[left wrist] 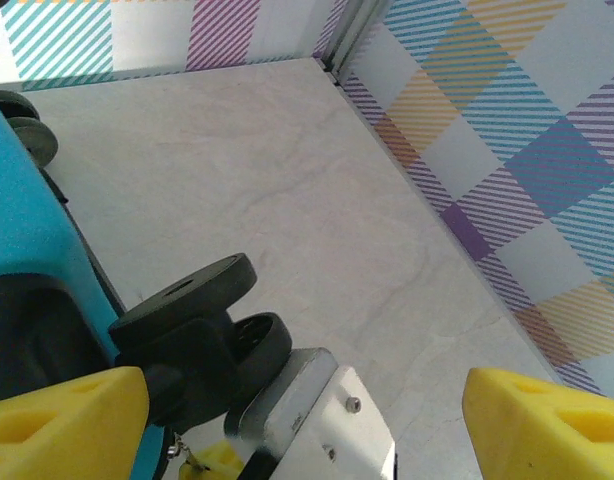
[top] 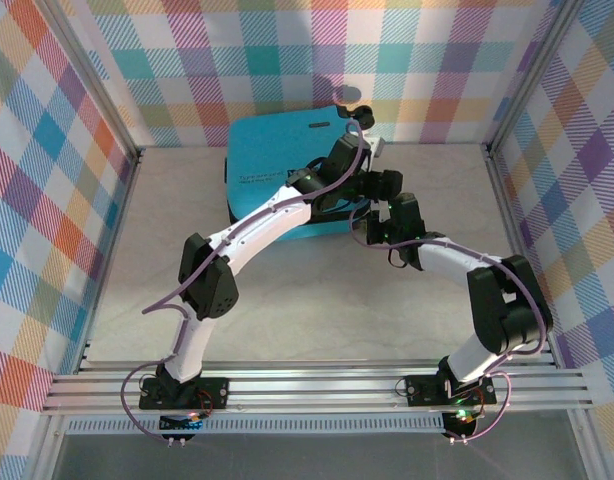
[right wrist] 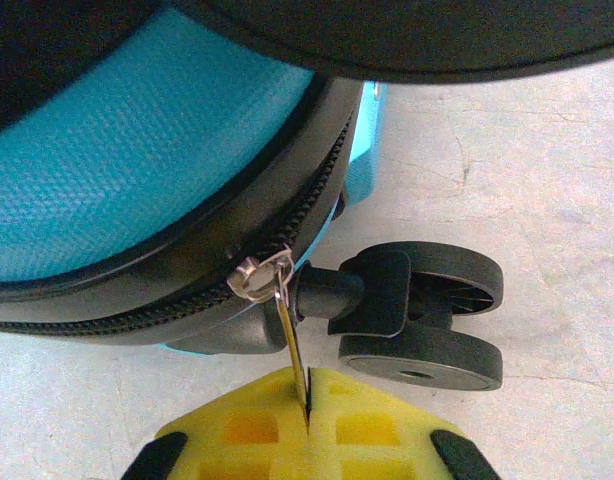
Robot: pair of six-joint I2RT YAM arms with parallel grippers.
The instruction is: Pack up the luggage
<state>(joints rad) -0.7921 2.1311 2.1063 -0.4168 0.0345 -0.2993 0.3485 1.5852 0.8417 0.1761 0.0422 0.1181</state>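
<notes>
Your left arm (top: pixel 257 225) stretches across the luggage (top: pixel 272 150) to its right edge. There the left gripper (left wrist: pixel 307 430) hangs just past the side, its yellow fingers (left wrist: pixel 67 420) spread wide with nothing between them. Your right arm (top: pixel 457 260) folds in toward the luggage's near right corner, where the right gripper (right wrist: pixel 307 415) is pinched closed on the zipper pull (right wrist: pixel 292 335).

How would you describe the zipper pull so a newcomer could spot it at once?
Find the turquoise luggage, then its corner nearest the right arm, beside a black double wheel. From the black zipper band hangs the zipper pull, pinched in the yellow right end effector: a slim silver tab, unlike its matte black neighbours.
</notes>
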